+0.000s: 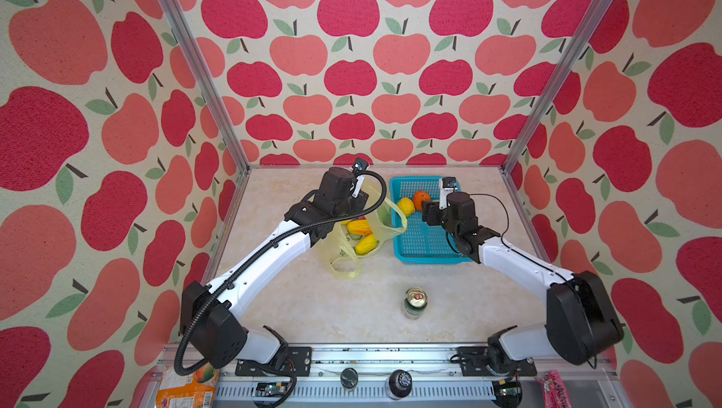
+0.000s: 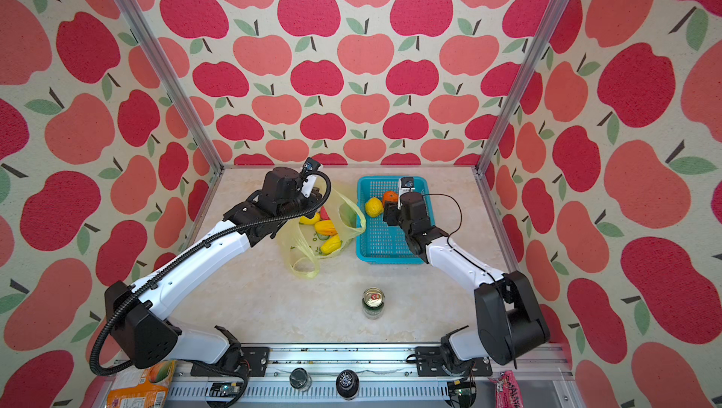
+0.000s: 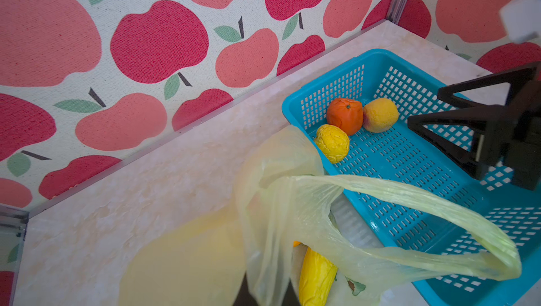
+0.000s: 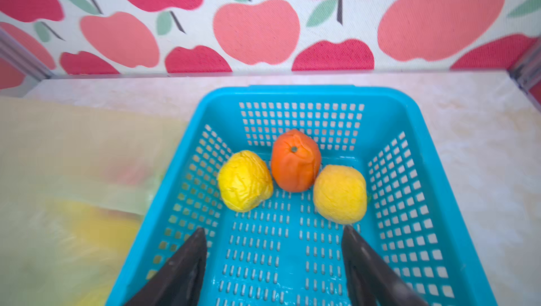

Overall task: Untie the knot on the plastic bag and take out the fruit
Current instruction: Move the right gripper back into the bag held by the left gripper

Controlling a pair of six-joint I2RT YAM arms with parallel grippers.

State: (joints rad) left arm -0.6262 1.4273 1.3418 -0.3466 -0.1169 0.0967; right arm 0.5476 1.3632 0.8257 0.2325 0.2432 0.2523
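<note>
Currently pinches thin translucent pale-yellow plastic bag (image 1: 340, 250) with closed left gripper (image 1: 361, 202), beside turquoise perforated basket (image 1: 424, 244). Hovers right gripper (image 4: 274, 229), jaws apart, empty, over basket — three round fruit (image 4: 295, 161) inside, other fruit (image 1: 359, 227) bagged.

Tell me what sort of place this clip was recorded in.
Most likely a staged robot data-collection booth, not a real kitchen: apple-print fabric walls stretched on aluminium posts, left arm and right arm bolted to a front rail, and props like a turquoise basket and plastic bag.
</note>
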